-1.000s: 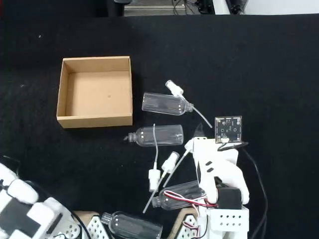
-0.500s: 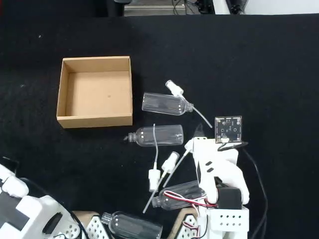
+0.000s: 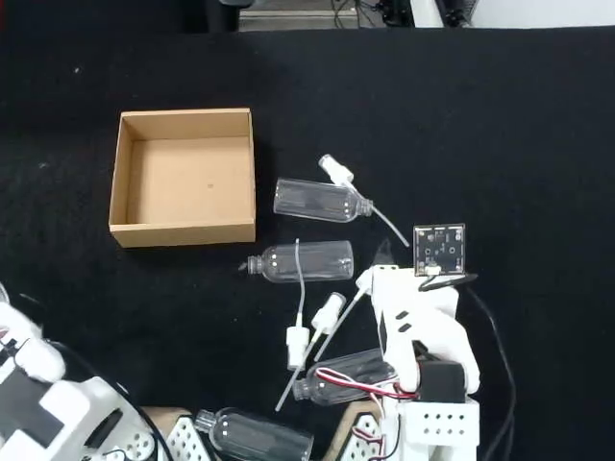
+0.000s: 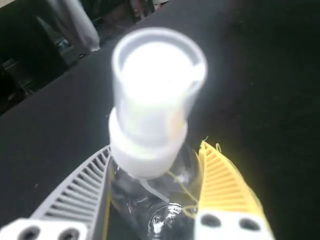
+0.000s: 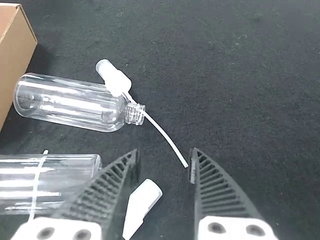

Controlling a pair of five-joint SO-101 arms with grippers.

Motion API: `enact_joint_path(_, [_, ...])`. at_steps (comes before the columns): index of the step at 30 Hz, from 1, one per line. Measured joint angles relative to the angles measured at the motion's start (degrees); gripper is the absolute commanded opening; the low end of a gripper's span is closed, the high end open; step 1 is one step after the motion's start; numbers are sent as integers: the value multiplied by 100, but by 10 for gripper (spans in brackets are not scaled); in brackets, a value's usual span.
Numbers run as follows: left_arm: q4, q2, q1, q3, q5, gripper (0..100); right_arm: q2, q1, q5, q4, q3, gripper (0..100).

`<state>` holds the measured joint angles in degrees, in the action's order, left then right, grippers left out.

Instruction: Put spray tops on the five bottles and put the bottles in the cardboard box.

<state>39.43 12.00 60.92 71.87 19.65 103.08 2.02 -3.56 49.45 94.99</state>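
Observation:
My left gripper [image 4: 156,150] is shut on a clear bottle [image 4: 150,205] that carries a white spray top [image 4: 152,100]. The left arm's body [image 3: 48,408] sits at the table's near left corner. The right gripper [image 5: 163,155] is open, low over the table among loose parts, with a loose spray top [image 5: 142,200] lying between its fingers. Just beyond it lie a capless bottle [image 5: 70,102] and another spray top [image 5: 114,76] with its thin tube. In the high view the right gripper [image 3: 377,267] is right of a second capless bottle [image 3: 303,261]. The cardboard box [image 3: 120,178] stands open at the far left.
Two loose spray tops [image 3: 327,312] [image 3: 298,346] with tubes lie left of the right arm. One bottle [image 3: 346,376] lies partly under that arm, and another bottle [image 3: 255,434] lies at the near edge. A small square board [image 3: 440,248] sits to the right.
The left arm's body has shifted slightly at the near left corner. The right arm, the bottles and the tops on the table have not moved.

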Motion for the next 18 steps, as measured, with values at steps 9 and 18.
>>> enact_joint_path(9, [-3209,2409,-1345,-967,-536,29,0,0,0,0,88,138])
enact_joint_path(18, [-5275,2822,-3842,-2347,-554,29,0,0,0,0,167,138])
